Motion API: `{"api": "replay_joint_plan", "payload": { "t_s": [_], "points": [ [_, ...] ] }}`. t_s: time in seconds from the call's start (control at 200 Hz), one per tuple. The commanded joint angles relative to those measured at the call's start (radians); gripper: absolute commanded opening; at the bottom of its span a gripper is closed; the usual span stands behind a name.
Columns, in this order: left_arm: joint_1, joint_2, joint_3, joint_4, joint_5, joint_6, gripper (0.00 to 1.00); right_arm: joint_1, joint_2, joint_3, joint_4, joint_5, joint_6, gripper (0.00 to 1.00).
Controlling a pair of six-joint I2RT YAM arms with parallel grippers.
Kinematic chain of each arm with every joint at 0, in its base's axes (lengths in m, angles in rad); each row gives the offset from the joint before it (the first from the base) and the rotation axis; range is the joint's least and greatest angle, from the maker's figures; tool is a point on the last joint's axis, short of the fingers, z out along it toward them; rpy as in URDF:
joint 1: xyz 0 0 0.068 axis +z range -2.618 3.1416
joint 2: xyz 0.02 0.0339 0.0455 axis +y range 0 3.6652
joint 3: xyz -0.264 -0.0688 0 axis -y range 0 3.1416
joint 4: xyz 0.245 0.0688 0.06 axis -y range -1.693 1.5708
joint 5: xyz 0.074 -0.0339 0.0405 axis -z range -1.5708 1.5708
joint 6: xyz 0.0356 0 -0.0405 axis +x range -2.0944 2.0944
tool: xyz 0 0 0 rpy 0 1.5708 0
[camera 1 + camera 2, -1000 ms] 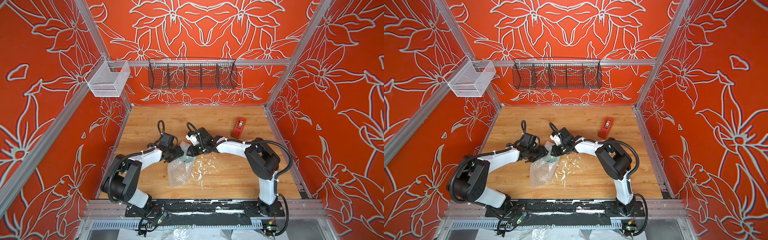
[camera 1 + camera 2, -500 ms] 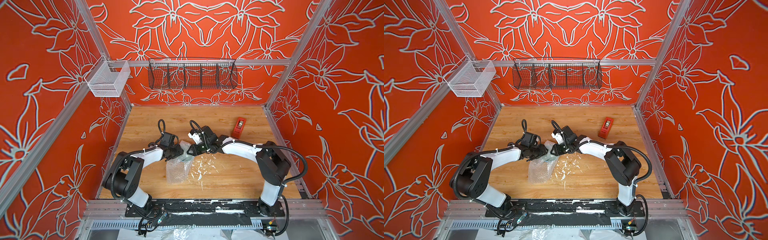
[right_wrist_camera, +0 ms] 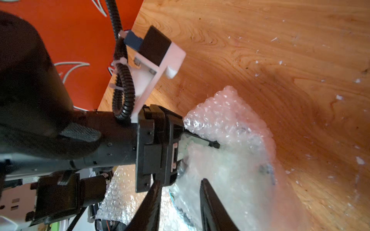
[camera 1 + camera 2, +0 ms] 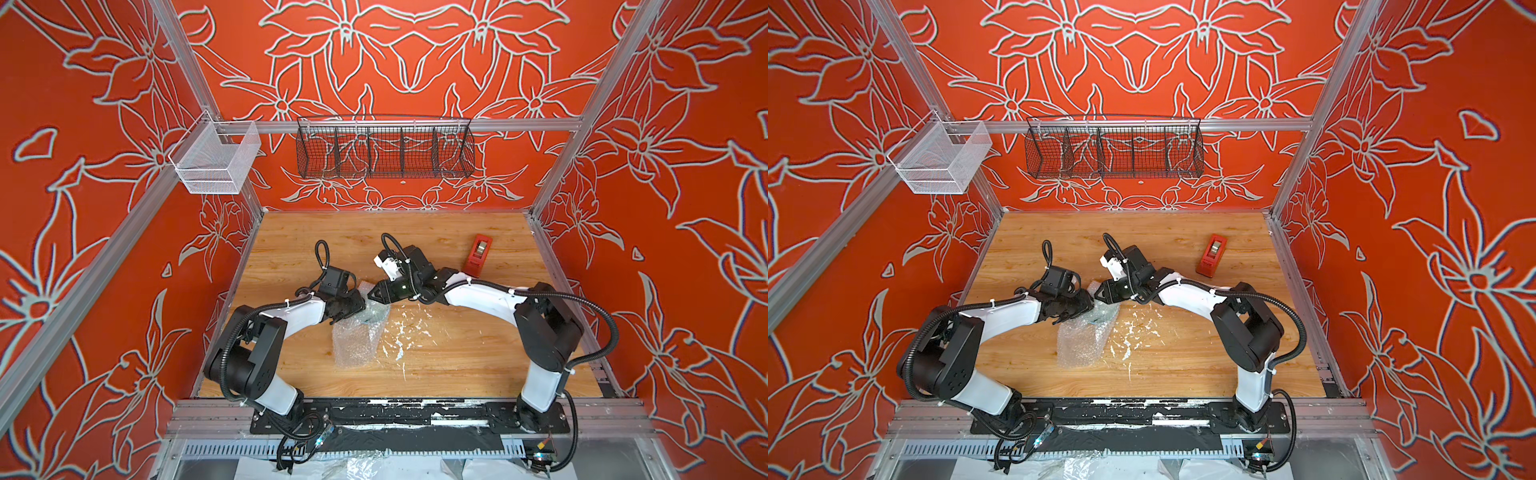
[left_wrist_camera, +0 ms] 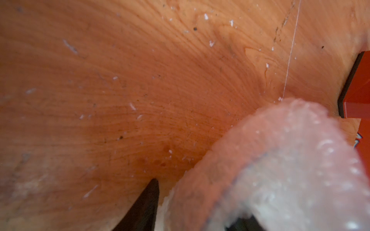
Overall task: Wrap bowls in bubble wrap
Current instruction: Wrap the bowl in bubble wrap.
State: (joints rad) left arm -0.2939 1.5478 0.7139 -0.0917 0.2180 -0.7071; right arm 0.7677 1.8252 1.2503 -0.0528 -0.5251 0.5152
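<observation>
You see the bubble wrap (image 5: pixel 280 170) arching in a blurred, rounded fold just beside one dark fingertip (image 5: pixel 149 202). Past the fold, a red tape dispenser (image 5: pixel 358 94) sits on the wooden table (image 5: pixel 120 80), which is speckled with white flecks.

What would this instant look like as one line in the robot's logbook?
left gripper: clamping bubble wrap | right gripper: open beside it | bowl: mostly covered

Clear bubble wrap (image 4: pixel 355 340) lay crumpled on the wooden table (image 4: pixel 457 365), patterned bowl (image 4: pixel 369 318) showed faintly inside its far end.
</observation>
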Motion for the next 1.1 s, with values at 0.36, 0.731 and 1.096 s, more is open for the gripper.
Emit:
{"api": "replay_joint_plan", "payload": {
  "t_s": [0.36,0.731,1.096],
  "points": [
    [0.004,-0.051,-0.083,-0.126,-0.075,-0.028,0.5,-0.003,0.117,0.025,0.065,-0.02,0.111,0.22],
    [0.005,-0.067,-0.083,-0.126,-0.082,-0.035,0.51,0.062,0.199,0.07,-0.081,-0.002,0.026,0.17],
    [0.012,-0.082,-0.095,-0.138,-0.112,-0.079,0.47,0.063,0.113,0.099,-0.21,0.108,-0.091,0.35]
  ]
}}
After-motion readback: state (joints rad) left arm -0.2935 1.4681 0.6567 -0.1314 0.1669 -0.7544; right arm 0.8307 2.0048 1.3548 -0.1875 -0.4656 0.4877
